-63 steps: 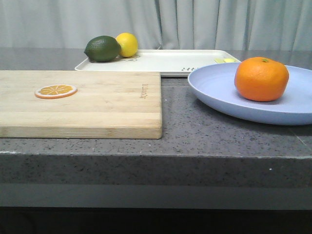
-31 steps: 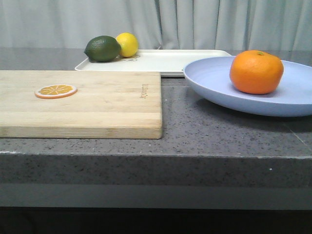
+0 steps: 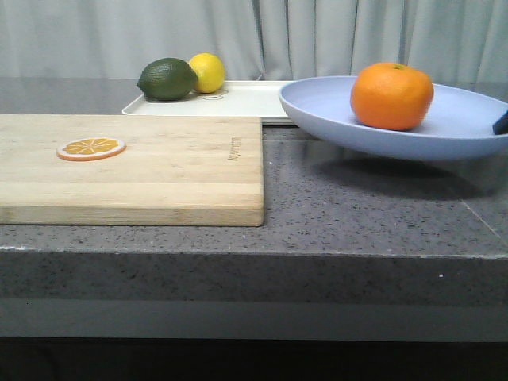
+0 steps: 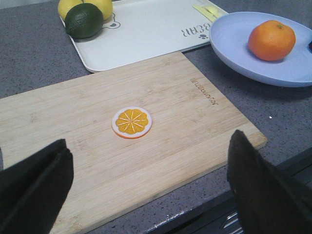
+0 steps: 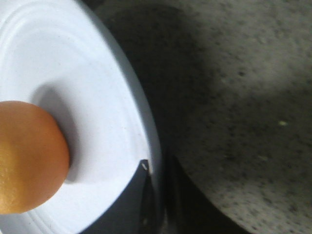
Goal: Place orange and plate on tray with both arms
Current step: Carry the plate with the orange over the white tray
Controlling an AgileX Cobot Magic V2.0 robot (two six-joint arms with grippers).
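A round bright orange (image 3: 392, 96) sits in the pale lavender-blue plate (image 3: 333, 111), rim pinched by the right gripper (image 5: 153, 195); left gripper (image 4: 146, 180) gapes.

Orange (image 3: 392, 96) on plate (image 3: 333, 119), right of board (image 3: 135, 167); tray (image 3: 246, 99) behind w/ lemon (image 3: 208, 71)

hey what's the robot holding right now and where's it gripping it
The right gripper pinches the plate by its rim, the orange riding on it. The left gripper is open, holding nothing.
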